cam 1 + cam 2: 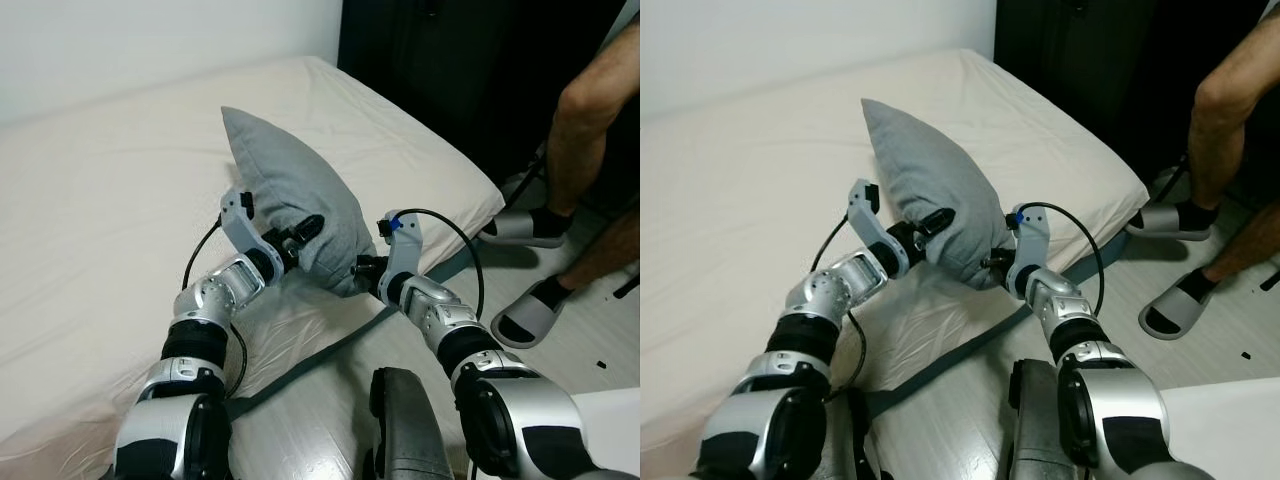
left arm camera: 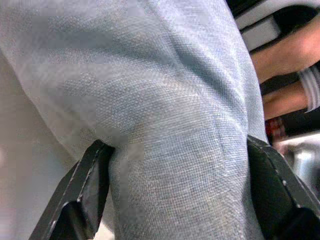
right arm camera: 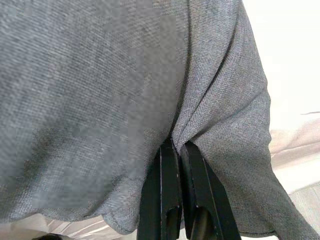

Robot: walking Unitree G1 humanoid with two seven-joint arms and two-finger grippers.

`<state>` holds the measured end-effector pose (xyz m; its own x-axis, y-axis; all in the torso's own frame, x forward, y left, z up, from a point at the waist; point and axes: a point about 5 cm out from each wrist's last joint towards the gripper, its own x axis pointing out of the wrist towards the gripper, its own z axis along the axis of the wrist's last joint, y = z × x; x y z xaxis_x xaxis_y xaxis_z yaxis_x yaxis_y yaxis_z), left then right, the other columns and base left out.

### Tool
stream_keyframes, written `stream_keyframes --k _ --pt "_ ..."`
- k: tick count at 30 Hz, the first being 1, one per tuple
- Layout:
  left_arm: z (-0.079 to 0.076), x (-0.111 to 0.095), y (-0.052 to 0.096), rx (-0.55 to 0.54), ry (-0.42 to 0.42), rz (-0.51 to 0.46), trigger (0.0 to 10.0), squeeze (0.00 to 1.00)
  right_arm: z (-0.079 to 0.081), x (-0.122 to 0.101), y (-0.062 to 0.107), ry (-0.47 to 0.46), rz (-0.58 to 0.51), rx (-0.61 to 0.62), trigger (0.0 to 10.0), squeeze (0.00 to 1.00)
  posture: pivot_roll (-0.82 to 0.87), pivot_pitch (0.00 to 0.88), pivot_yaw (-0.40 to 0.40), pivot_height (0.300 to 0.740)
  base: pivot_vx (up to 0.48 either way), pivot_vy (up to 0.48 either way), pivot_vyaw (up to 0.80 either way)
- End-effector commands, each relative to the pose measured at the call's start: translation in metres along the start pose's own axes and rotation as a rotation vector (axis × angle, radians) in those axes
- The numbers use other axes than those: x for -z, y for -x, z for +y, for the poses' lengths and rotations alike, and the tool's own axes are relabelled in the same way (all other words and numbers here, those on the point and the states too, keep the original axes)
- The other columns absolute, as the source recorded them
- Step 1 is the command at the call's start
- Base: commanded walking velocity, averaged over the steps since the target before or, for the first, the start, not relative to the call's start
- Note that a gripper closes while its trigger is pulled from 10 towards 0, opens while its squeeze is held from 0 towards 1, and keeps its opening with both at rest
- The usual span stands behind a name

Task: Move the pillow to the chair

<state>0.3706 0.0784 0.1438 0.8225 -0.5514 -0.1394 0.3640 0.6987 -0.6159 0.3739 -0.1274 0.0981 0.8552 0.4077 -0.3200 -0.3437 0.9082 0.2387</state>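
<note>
Near the bed's front edge the pillow stands lifted, left hand spread wide around its bulk, right hand pinching a thin fold that could slip free during carrying.

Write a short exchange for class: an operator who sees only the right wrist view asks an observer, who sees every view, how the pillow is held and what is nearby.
Operator: My right gripper has its fingers shut on a pinch of grey cloth. Is the other arm holding it too?
Observer: Yes. The left gripper grips a thick fold of the pillow between its two fingers.
Operator: Is anything close by on my right?
Observer: A person's legs, in slippers, stand on the floor beside the bed, to the robot's right.
</note>
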Motion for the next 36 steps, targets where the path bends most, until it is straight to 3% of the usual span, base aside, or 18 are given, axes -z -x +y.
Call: stream_keyframes --k 1,5,6,7,8,25,27,30,31,32,33,34,36 --pt "-0.003 0.015 -0.004 -0.037 -0.121 0.090 10.0 0.00 0.012 0.007 -0.004 -0.003 0.026 -0.041 0.0 0.00 0.00 0.171 0.009 0.538 0.000 0.000 0.00" --pt "0.000 0.019 -0.004 -0.070 -0.161 0.123 10.0 0.00 0.012 0.007 -0.004 -0.003 0.026 -0.040 0.0 0.00 0.00 0.171 0.009 0.538 0.000 0.000 0.00" --pt "0.004 0.024 -0.003 -0.102 -0.195 0.151 6.2 0.00 0.012 0.006 -0.004 -0.002 0.026 -0.039 0.0 0.00 0.00 0.170 0.010 0.538 0.000 0.000 0.00" --pt "0.006 0.027 -0.003 -0.119 -0.216 0.166 6.2 0.00 0.012 0.006 -0.004 -0.002 0.025 -0.038 0.0 0.00 0.00 0.170 0.010 0.538 0.000 0.000 0.00" --pt "0.008 0.030 -0.002 -0.131 -0.221 0.180 0.0 0.00 0.012 0.006 -0.004 -0.002 0.025 -0.038 0.0 0.00 0.00 0.170 0.011 0.538 0.000 0.000 0.00" --pt "0.021 0.027 0.006 -0.187 -0.152 0.136 0.0 0.00 0.012 0.004 -0.005 0.000 0.017 -0.035 0.0 0.00 0.00 0.164 0.013 0.538 0.000 0.000 0.00" --pt "0.020 0.027 0.009 -0.167 -0.138 0.132 0.0 0.00 0.012 0.002 -0.005 0.002 0.008 -0.038 0.0 0.00 0.00 0.161 0.014 0.538 0.000 0.000 0.00" --pt "0.007 0.016 0.018 -0.013 -0.121 0.053 0.0 0.00 0.016 -0.014 -0.006 0.034 -0.058 -0.066 0.0 0.00 0.00 0.153 0.014 0.538 0.000 0.000 0.00" --pt "0.007 0.016 0.018 -0.013 -0.121 0.053 0.0 0.00 0.016 -0.014 -0.006 0.034 -0.058 -0.066 0.0 0.00 0.00 0.153 0.014 0.538 0.000 0.000 0.00" --pt "-0.002 0.009 0.024 0.089 -0.104 0.001 0.0 0.00 0.017 -0.023 -0.006 0.045 -0.097 -0.081 6.0 0.00 0.00 0.147 0.012 0.538 0.000 0.000 0.00" --pt "-0.002 0.009 0.024 0.089 -0.104 0.001 0.0 0.00 0.017 -0.023 -0.006 0.045 -0.097 -0.081 6.0 0.00 0.00 0.147 0.012 0.538 0.000 0.000 0.00" --pt "-0.005 0.007 0.026 0.126 -0.095 -0.016 0.0 0.00 0.018 -0.029 -0.005 0.047 -0.118 -0.086 10.0 0.00 0.00 0.147 0.012 0.538 0.000 0.000 0.00" --pt "-0.008 0.005 0.030 0.172 -0.082 -0.034 0.0 0.00 0.019 -0.034 -0.005 0.051 -0.137 -0.091 10.0 0.00 0.00 0.144 0.010 0.538 0.000 0.000 0.00"
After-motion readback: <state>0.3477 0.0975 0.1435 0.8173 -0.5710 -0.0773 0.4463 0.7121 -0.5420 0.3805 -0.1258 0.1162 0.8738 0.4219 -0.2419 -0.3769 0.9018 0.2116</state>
